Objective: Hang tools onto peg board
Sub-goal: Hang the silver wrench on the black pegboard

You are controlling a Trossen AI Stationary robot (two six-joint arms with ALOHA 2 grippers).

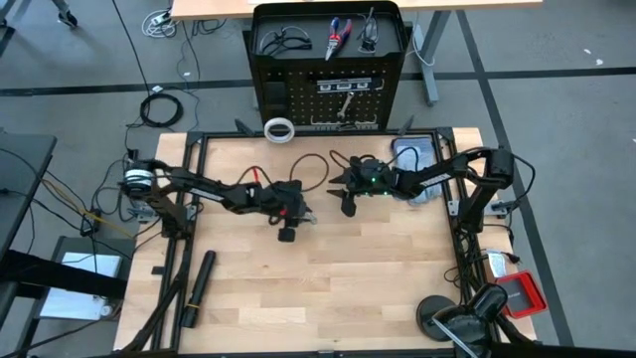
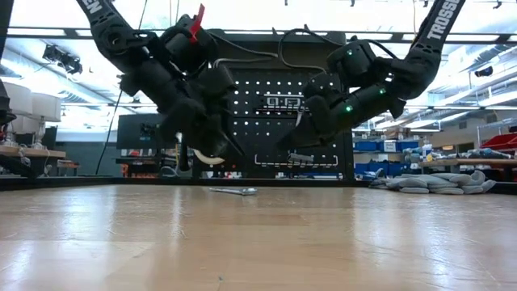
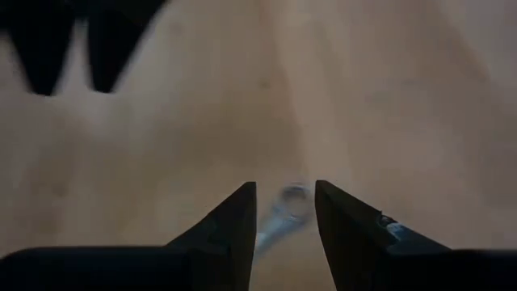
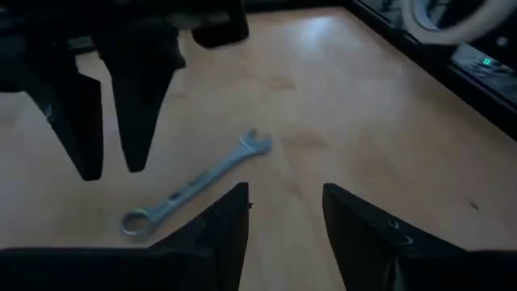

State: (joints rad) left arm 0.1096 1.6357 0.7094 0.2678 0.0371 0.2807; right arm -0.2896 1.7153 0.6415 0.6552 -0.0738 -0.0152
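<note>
Near the middle of the high frame, between both arms, my wrench point(image 4: 196, 182) lies flat on the table point(image 1: 328, 288), unhung. Left gripper point(image 3: 284, 214) hovers above it, fingers spread; right gripper point(image 4: 284, 218) is spread too. Pliers point(image 1: 339, 33) and glasses point(image 1: 281, 42) seem still in the tray above the board point(image 1: 388, 75). The tape point(image 1: 280, 129) waits; only the wrist and low views show the wrench clearly.

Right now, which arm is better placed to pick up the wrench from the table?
Probably the left. Its fingers are open and the wrench lies right between them. The right gripper, also open, sits farther off, with the wrench beside its line.
</note>
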